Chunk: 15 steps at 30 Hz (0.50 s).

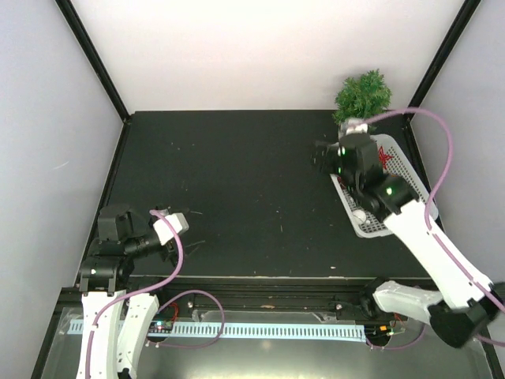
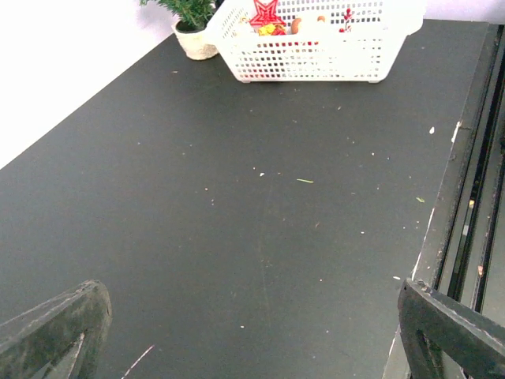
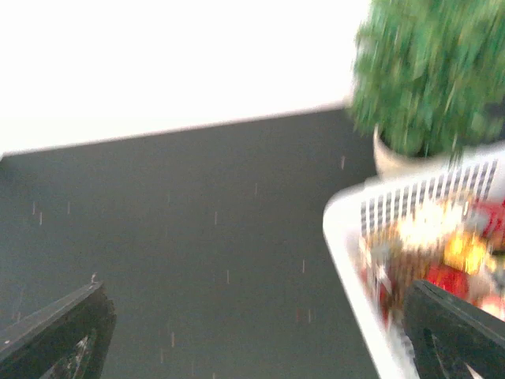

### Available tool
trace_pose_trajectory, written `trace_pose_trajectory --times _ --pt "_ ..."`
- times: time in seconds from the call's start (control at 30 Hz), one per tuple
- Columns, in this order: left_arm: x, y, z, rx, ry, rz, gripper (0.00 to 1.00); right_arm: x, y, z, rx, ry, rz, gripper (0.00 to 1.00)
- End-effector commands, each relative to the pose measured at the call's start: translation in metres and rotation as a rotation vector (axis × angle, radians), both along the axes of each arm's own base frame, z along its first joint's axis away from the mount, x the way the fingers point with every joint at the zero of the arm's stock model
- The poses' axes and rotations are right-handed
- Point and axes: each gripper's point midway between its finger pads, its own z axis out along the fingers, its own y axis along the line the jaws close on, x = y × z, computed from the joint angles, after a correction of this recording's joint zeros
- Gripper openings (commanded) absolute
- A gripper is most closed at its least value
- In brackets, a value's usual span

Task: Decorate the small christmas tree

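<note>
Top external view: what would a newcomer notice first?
The small christmas tree stands in the far right corner with no ornaments visible on it. Just in front is a white mesh basket of bright ornaments, with a red star standing out. The right claw hovers open at the basket's left edge; the left claw, also open, is near left.

One tree [image 1: 363,93], one basket [image 1: 408,172]

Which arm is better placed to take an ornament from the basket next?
Right. The right gripper hangs, jaws open, at the edge of the basket, beside the tree; the left gripper is across the table at the near left, far from both.
</note>
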Motion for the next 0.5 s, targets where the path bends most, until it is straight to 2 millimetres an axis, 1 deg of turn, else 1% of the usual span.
trace_pose_trajectory --times 0.0,0.07,0.13,0.17,0.23,0.27,0.33,0.4,0.47 --pt "0.002 0.001 0.008 -0.013 -0.028 0.015 0.99 0.069 -0.019 0.084 -0.003 -0.211 -0.134 1.0" --pt "0.002 0.001 0.008 -0.012 -0.03 0.015 0.99 0.101 -0.034 0.104 0.019 -0.235 -0.168 1.0" --pt "0.001 0.001 0.008 -0.013 -0.03 0.015 0.99 0.131 -0.051 0.12 0.039 -0.246 -0.2 0.99" --pt "0.002 0.001 0.009 -0.013 -0.031 0.019 0.99 0.144 -0.06 0.126 0.031 -0.252 -0.225 0.99" --pt "0.002 0.002 0.009 -0.013 -0.037 0.025 0.99 0.168 -0.075 0.131 -0.009 -0.248 -0.258 0.99" --pt "0.002 0.002 0.009 -0.013 -0.038 0.027 0.99 0.179 -0.083 0.131 -0.027 -0.243 -0.278 0.99" --pt "0.004 0.003 0.01 -0.013 -0.037 0.036 0.99 0.2 -0.102 0.123 -0.012 -0.234 -0.308 0.99" --pt "0.005 0.003 0.009 -0.014 -0.035 0.043 0.99 0.219 -0.125 0.109 0.033 -0.224 -0.337 0.98" --pt "0.008 0.004 0.009 -0.015 -0.029 0.053 0.99 0.234 -0.14 0.101 0.061 -0.24 -0.337 0.95"
